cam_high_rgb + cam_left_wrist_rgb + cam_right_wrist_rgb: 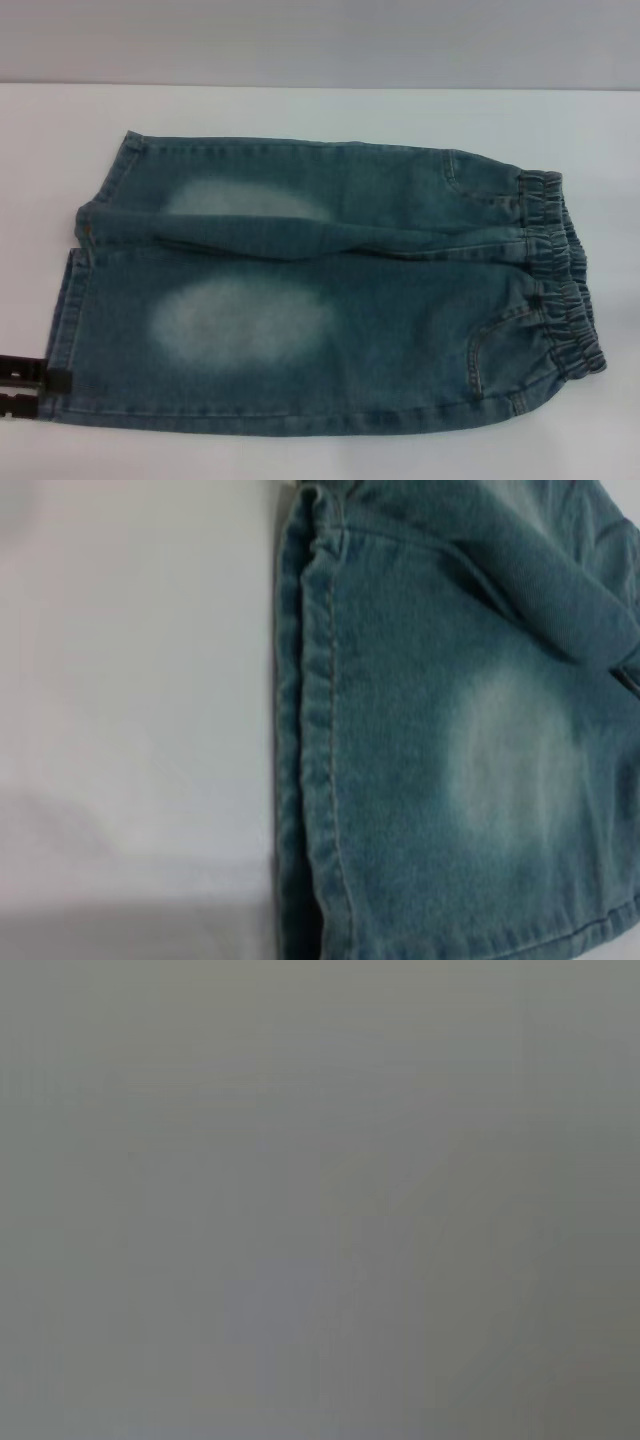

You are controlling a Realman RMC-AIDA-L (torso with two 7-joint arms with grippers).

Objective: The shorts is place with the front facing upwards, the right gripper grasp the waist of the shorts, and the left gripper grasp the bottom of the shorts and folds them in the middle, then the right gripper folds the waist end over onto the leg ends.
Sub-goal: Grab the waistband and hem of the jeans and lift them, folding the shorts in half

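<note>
The denim shorts are lying flat on the white desk, front upward; the gathered waist is pointing to the robot's right, the leg ends to its left; the left end effector is showing two black fingertips, spread wide, just beside the near leg hem; the right end effector is sitting out of view.

A white table holds everything. One pair of blue-green shorts lies flat on it, right in the middle. The puffy waist points to 3 o'clock. The two straight leg ends point to 9 o'clock. Two pale patches show on the legs.
</note>
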